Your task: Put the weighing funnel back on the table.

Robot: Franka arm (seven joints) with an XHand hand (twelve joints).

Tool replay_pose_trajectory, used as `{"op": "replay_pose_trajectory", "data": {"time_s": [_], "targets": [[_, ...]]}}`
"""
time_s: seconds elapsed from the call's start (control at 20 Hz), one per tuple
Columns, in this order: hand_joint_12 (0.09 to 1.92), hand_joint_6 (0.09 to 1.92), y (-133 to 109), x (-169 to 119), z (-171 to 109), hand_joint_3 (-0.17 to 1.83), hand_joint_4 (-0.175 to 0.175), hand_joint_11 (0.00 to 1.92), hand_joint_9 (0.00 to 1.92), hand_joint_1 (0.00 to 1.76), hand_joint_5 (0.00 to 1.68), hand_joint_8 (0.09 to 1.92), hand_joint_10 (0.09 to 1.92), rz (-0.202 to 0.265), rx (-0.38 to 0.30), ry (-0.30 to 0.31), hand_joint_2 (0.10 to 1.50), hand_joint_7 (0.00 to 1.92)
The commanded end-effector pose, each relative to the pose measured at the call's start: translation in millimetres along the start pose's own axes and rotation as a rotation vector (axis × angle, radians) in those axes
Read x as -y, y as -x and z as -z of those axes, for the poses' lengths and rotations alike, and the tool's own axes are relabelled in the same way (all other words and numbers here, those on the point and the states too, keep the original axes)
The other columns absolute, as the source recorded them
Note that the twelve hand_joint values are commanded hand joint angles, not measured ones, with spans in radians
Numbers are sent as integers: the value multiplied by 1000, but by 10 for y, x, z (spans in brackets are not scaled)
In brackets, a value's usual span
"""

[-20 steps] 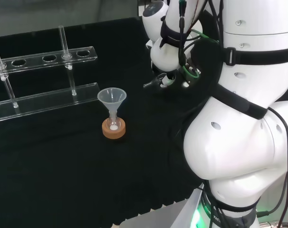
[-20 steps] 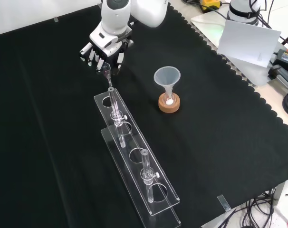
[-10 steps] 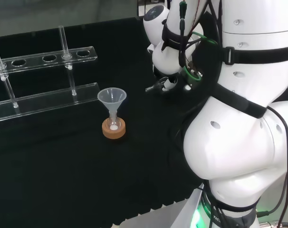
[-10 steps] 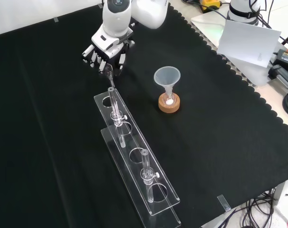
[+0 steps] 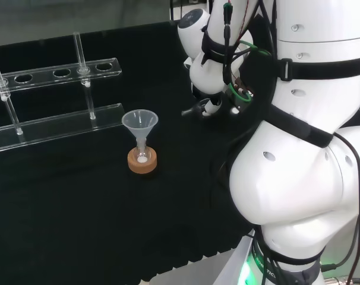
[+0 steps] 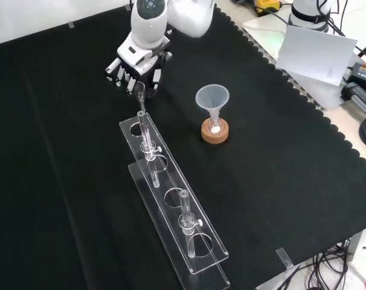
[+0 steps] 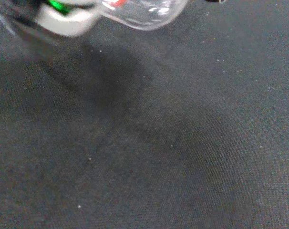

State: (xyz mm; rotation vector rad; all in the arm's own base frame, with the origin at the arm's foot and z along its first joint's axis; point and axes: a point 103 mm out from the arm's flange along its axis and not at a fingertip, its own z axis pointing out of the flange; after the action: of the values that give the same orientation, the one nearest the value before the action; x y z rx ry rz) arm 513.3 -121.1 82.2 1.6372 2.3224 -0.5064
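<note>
The hand [image 6: 138, 62] hangs just above the cloth beyond the far end of the tube rack in the front view, fingers curled downward. It is shut on the weighing funnel [image 6: 139, 90], a small clear scoop that pokes out below the fingers toward the rack. In the head view the hand [image 5: 214, 104] sits under the white wrist, and the weighing funnel [image 5: 189, 111] has its stem pointing left. The wrist view has the weighing funnel [image 7: 143, 11] as a clear bulb beside a white fingertip [image 7: 63, 22], with its shadow on the cloth close beneath.
A clear tube rack [image 6: 171, 199] with two tubes runs toward the front view's bottom. The big funnel [image 6: 212, 99] stands in a small flask on a cork ring [image 6: 215, 132], right of the hand. The arm's white links [image 5: 305, 148] take up the head view's right.
The hand, still holding the weighing funnel, has drifted slightly right in the front view and a little lower toward the cloth in the head view.
</note>
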Motion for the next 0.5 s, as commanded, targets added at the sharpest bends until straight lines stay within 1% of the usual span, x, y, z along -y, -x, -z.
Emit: {"op": "replay_pose_trajectory", "data": {"time_s": [0.05, 0.1, 0.15, 0.3, 0.4, 0.5], "targets": [[1529, 507, 58, 30, 17, 469, 175, 138, 1149, 730, 1131, 87, 93, -15, -29, -16, 670, 1522], [1531, 534, 62, 32, 21, 457, 175, 133, 1147, 696, 1079, 87, 91, -14, -28, -21, 668, 1491], [1534, 572, 67, 34, 23, 439, 166, 126, 1141, 658, 1008, 87, 87, -13, -29, -31, 668, 1443], [1544, 665, 74, 46, 29, 379, 125, 95, 1105, 565, 790, 87, 87, -9, -31, -55, 679, 1314], [1546, 664, 71, 55, 30, 360, 105, 77, 1074, 525, 698, 87, 87, -6, -22, -64, 680, 1253], [1549, 654, 69, 66, 41, 351, 93, 65, 1051, 503, 654, 87, 87, -3, -24, -64, 680, 1217]]}}
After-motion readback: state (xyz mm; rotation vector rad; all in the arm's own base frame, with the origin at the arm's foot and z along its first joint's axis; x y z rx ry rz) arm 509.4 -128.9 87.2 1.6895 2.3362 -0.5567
